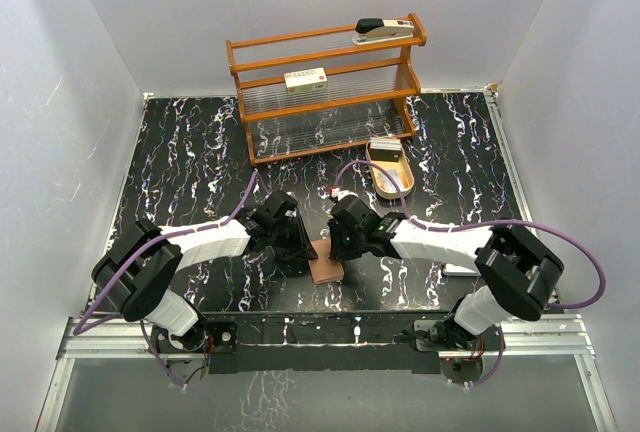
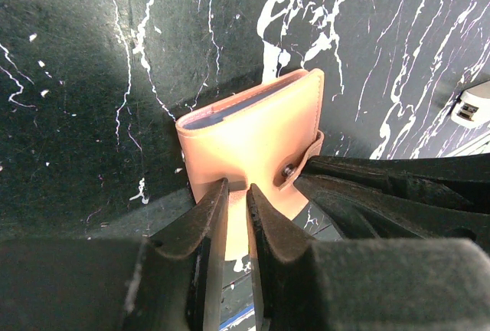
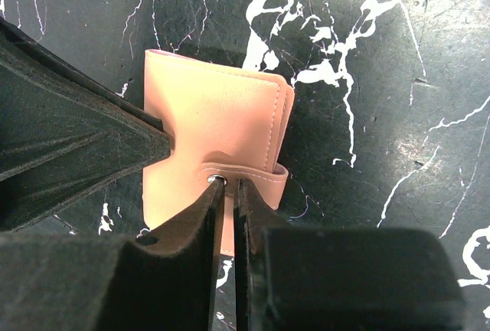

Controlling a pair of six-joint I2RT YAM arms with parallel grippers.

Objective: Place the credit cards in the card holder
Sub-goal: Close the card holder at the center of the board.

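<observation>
Closest to the lens are the black fingers of the left gripper (image 2: 237, 190). They are almost closed, with only a thin slit between them. They lie on the near edge of the card holder (image 2: 253, 132), and a strip of its reddish-brown cover shows in the slit. I cannot tell if they pinch this edge or only press on it.

The right gripper (image 3: 228, 185) is also nearly closed. Its 2 tips touch the closing tab (image 3: 256, 175), just at the metal snap (image 3: 212, 179). Whether it grips the tab, I cannot tell.

The holder is folded, directly under both grippers and between them, on the black marbled table (image 1: 200, 172). Along its open side, far from the left fingers, a thin bluish strip (image 2: 222, 116) shows inside. I cannot say if this is a card.

The left arm (image 1: 200, 247) and the right arm (image 1: 450, 242) both have the elbow pushed outward. The white forearms come together at the middle, wrists bent down.

Beyond the right gripper lies an oval wooden tray (image 1: 388, 177), and further back stands a wooden rack (image 1: 320, 117). The rack carries a stapler (image 1: 385, 29) and a small box (image 1: 306, 79). The print on this box is too small to read.
</observation>
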